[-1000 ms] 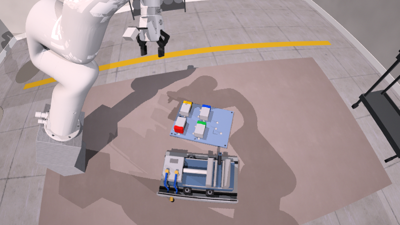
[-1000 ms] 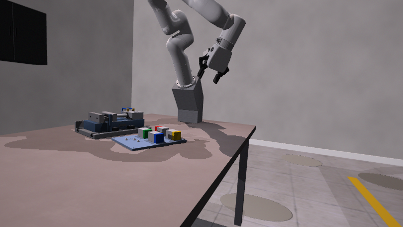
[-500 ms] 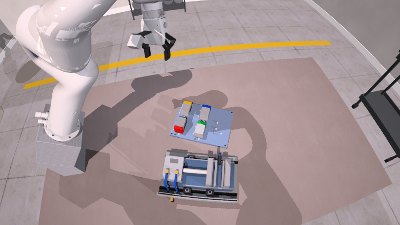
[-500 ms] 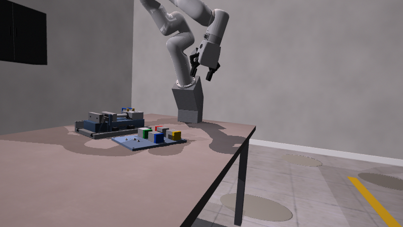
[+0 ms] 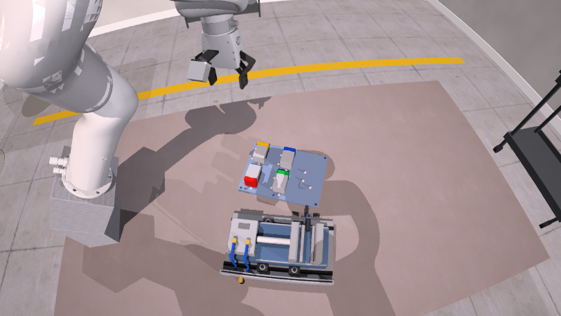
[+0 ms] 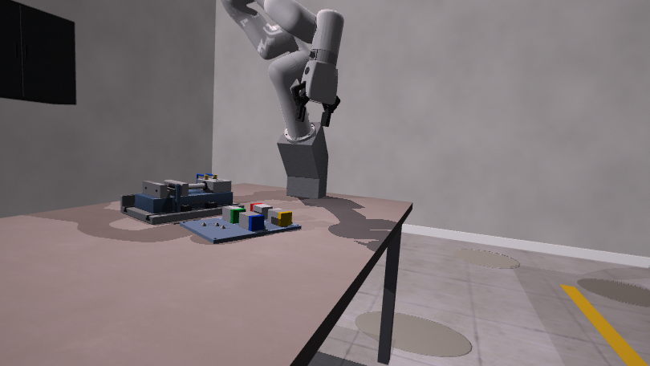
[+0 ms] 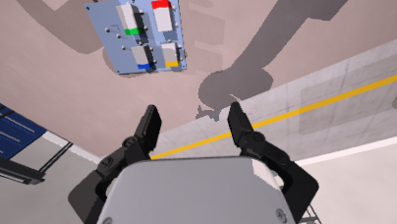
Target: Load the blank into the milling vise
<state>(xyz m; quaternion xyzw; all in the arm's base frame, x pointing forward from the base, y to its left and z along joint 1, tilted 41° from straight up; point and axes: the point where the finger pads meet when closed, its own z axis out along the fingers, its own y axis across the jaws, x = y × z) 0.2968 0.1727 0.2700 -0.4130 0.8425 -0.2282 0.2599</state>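
Arm high over the worktop's edge, nothing picked yet

The gripper [image 5: 226, 77] hung well above the worktop [image 6: 136, 290] near the edge by the arm's pedestal, its fingers spread fully and holding nothing, ready for a downward approach. The green-ended blank [image 5: 280, 179] lay on the infeed plate [image 5: 312, 176] beside three others, on the side facing the vise [image 5: 278, 247], which stood unloaded.
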